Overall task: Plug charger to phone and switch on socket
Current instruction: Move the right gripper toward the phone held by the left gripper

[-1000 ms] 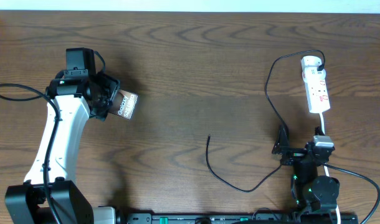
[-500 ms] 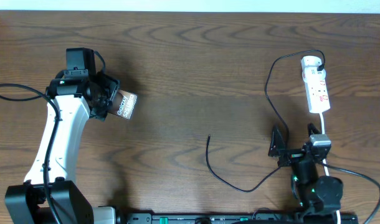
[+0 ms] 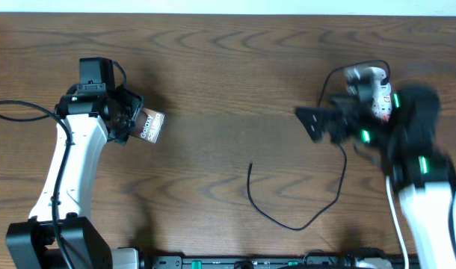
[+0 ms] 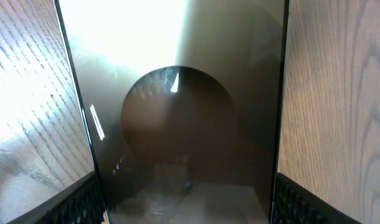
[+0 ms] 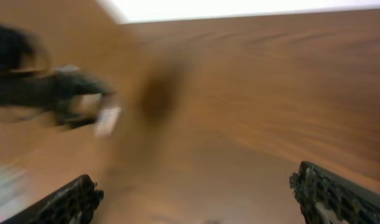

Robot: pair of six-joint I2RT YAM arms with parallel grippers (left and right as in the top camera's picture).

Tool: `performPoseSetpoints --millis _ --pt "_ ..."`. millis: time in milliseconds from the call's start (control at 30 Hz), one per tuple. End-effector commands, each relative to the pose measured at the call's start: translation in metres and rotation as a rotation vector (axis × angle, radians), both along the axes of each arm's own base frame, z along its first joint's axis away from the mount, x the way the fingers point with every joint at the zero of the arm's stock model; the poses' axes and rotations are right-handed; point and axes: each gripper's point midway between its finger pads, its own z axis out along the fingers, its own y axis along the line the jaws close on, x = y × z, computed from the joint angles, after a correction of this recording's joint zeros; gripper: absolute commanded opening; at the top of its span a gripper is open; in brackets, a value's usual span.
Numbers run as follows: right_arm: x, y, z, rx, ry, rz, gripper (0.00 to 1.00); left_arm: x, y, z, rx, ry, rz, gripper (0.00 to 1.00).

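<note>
Half-hidden socket (image 3: 371, 75), blurred right gripper (image 3: 309, 124), clamped phone (image 3: 152, 126)

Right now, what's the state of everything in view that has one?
left gripper: shut on phone.
right gripper: open, empty, blurred.
phone: held off to the left, charger not in it.
charger: loose on table, tip free.
socket: partly hidden by right arm; switch unreadable.
</note>
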Motion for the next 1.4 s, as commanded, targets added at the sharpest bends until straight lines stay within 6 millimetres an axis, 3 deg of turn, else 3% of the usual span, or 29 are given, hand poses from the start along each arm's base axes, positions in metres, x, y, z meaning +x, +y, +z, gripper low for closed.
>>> performPoseSetpoints --millis 0,100,233,333,533,767,1067,1367 --pt "-0.011 0.047 0.027 0.332 0.059 0.448 0.99 0.003 0.004 0.013 0.001 -0.033 0.031 0.07" --pt "0.018 0.057 0.018 0.438 0.070 0.579 0.99 -0.002 0.002 0.010 -0.034 -0.010 0.090 0.07" --pt "0.057 0.083 -0.026 0.496 0.327 0.516 0.99 -0.005 -0.006 0.009 -0.102 0.007 0.143 0.07" --pt "0.072 0.116 -0.064 0.515 0.482 0.477 0.99 -0.007 -0.007 0.009 -0.119 0.015 0.174 0.07" --pt "0.064 0.167 -0.100 0.498 0.574 0.482 0.99 -0.007 -0.014 0.009 -0.168 0.022 0.174 0.07" --pt "0.045 0.213 -0.106 0.476 0.623 0.462 0.99 -0.012 -0.016 0.007 -0.198 0.049 0.238 0.07" --pt "0.028 0.239 -0.108 0.440 0.567 0.500 0.99 -0.026 -0.018 0.003 -0.237 0.117 0.356 0.08" --pt "0.004 0.259 -0.108 0.395 0.425 0.623 0.99 -0.027 -0.026 0.003 -0.255 0.124 0.337 0.07"
